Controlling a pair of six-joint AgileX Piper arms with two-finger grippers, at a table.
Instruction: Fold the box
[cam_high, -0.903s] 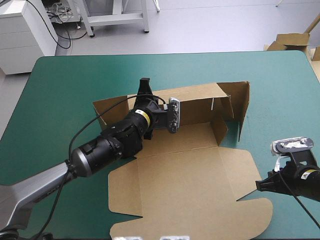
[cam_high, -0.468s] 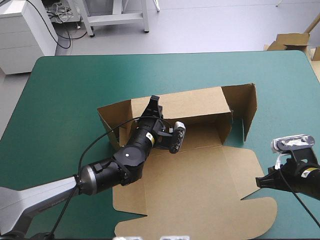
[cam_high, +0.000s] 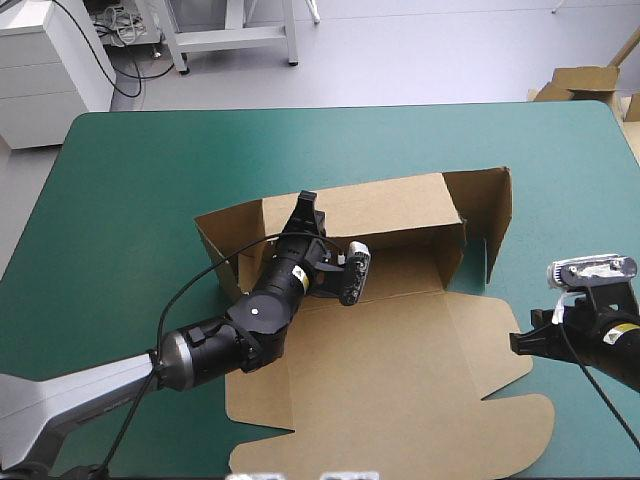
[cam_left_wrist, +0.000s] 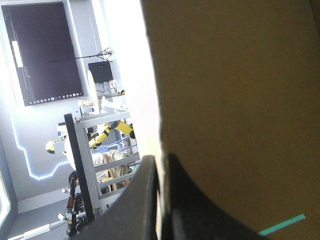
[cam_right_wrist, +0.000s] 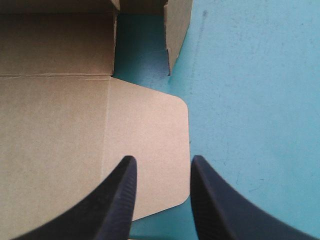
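**Box fold: walls partly up, tuck and lid not done**

The box (cam_high: 400, 350) lies mid-frame in the high view on the teal-green cover (cam_high: 120, 200), slightly right of centre.

Done, as far as can be seen:
- The back wall (cam_high: 390, 205) stands upright along the upper side of the box.
- The right wall (cam_high: 495, 205) is raised at upper right, with its end flap turned inward beside the back wall.
- The left wall (cam_high: 222, 245) is up only in part and leans outward.

Left to do, by judgement:
- None of the walls looks tucked or locked.
- The left wall needs bringing square.
- The lid (cam_high: 380, 400) lies flat across the lower half of the frame.

The left gripper (cam_high: 308, 203) sits on the top edge of the back wall, left of centre. In the left wrist view its fingers (cam_left_wrist: 172, 165) are all but together with the sheet of board (cam_left_wrist: 240, 100) pinched between them.

The right gripper (cam_high: 522, 346) hovers at lower right, holding nothing. In the right wrist view its fingers (cam_right_wrist: 125, 180) stand apart over the outer edge of the lid's rounded side flap (cam_right_wrist: 150, 125).

Spare board (cam_high: 585, 80) lies beyond the table's upper-right corner.

Estimate: roughly the middle of the task.
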